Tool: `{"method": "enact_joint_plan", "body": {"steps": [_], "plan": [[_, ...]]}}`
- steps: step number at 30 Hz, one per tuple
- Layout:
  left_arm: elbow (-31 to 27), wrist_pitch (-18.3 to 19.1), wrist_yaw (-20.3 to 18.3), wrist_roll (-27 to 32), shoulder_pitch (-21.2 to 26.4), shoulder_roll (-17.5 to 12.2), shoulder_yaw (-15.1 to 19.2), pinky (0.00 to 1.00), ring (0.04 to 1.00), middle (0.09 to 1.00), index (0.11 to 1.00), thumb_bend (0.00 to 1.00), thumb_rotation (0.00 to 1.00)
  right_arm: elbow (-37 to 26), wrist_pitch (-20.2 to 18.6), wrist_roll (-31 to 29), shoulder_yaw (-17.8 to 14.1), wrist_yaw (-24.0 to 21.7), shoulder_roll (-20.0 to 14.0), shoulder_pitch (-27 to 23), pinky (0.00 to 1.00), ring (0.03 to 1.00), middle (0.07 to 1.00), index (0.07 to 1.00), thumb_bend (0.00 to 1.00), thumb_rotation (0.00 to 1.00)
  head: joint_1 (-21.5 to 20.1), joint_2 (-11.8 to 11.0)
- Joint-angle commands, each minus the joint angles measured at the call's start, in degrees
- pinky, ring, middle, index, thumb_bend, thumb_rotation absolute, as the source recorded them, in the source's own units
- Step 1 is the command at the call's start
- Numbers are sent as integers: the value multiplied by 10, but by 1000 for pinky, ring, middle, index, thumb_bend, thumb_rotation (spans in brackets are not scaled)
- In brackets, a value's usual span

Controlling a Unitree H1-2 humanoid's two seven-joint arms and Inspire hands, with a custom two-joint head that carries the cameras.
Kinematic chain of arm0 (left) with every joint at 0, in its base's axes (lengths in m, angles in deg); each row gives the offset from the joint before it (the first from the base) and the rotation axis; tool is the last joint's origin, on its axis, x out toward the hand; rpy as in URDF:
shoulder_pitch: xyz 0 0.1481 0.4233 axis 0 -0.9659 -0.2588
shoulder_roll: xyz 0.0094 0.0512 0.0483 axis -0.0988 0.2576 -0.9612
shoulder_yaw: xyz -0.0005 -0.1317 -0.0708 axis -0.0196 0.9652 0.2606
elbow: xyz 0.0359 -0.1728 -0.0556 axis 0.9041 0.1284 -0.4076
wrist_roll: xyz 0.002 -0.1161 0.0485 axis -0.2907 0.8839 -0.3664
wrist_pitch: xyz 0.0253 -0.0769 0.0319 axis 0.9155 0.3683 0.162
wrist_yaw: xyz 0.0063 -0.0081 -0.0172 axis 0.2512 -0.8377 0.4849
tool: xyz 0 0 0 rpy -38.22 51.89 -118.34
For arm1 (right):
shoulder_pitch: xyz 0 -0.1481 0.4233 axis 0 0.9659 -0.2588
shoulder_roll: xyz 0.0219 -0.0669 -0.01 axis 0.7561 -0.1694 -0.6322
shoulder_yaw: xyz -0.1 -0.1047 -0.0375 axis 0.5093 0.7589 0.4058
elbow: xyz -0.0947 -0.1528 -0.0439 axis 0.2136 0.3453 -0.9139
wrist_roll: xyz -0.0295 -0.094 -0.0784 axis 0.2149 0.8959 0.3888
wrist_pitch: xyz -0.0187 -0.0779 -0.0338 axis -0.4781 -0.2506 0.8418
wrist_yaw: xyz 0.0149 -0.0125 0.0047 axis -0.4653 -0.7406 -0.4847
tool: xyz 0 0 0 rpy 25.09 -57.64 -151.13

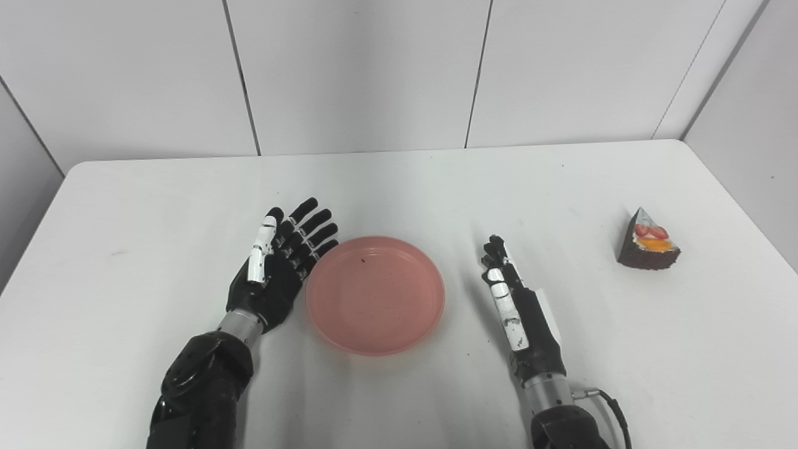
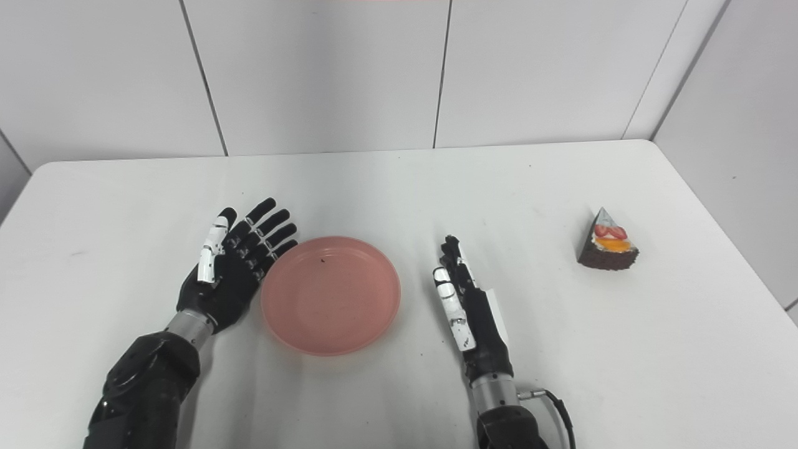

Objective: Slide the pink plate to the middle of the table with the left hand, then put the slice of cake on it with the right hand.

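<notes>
The left hand [image 1: 274, 268] lies at about nine o'clock from the pink plate [image 1: 375, 294], palm up and turned toward it, fingers spread and straight, holding nothing. Its fingertips sit just beside the plate's rim; whether they touch it I cannot tell. The plate rests flat near the middle of the white table [image 1: 156, 206], with a tiny dark speck toward its twelve o'clock edge. At three o'clock from the plate, apart from it, the right hand [image 1: 514, 299] stands on edge, fingers straight and together, pointing to twelve o'clock, empty. Well beyond it, at roughly two o'clock near the table's right edge, the slice of cake [image 1: 648, 243] sits upright, dark-sided, topped with red and orange fruit.
</notes>
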Motion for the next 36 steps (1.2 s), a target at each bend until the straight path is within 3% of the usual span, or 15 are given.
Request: {"method": "enact_joint_plan", "body": {"steps": [1, 8, 11, 17, 20, 22, 27, 34, 36], "plan": [[18, 6, -2, 1, -7, -2, 0, 871, 874, 868, 858, 386, 1000, -11, -1, -2, -2, 5, 4, -6, 952, 953, 959, 972, 366, 1000, 0, 0], [28, 1, -7, 4, -9, -3, 1, 869, 867, 860, 853, 383, 1000, -28, 1, 16, 1, 12, 4, -12, 934, 943, 958, 971, 396, 1000, -29, -5], [35, -2, -12, 5, -9, -6, 3, 867, 872, 866, 856, 381, 1000, -64, -5, 98, 16, 27, -4, -15, 899, 922, 941, 963, 393, 1000, -47, -11], [47, -5, -25, 14, -7, -16, 9, 872, 876, 873, 866, 381, 1000, -132, -34, 240, 28, 42, -12, -31, 776, 827, 887, 938, 573, 949, -86, -17], [55, -11, -34, 15, -7, -24, 10, 871, 878, 876, 869, 389, 1000, -163, -51, 292, 22, 41, -15, -46, 739, 818, 882, 933, 655, 884, -109, -22], [61, -16, -41, 15, -7, -30, 9, 875, 885, 881, 871, 393, 1000, -182, -58, 330, 16, 41, -23, -58, 711, 803, 868, 933, 755, 792, -118, -24], [87, -35, -62, 21, -1, -39, 12, 886, 894, 888, 878, 404, 1000, -220, -83, 400, 1, 25, -41, -87, 702, 810, 890, 947, 874, 620, -135, -31], [110, -45, -71, 29, 5, -47, 18, 887, 891, 886, 874, 406, 1000, -263, -146, 505, -37, -11, -56, -136, 693, 813, 902, 948, 931, 560, -165, -43], [118, -50, -77, 31, 7, -50, 18, 884, 887, 883, 870, 400, 1000, -271, -173, 537, -52, -30, -58, -149, 623, 779, 903, 951, 953, 580, -171, -46]]}}
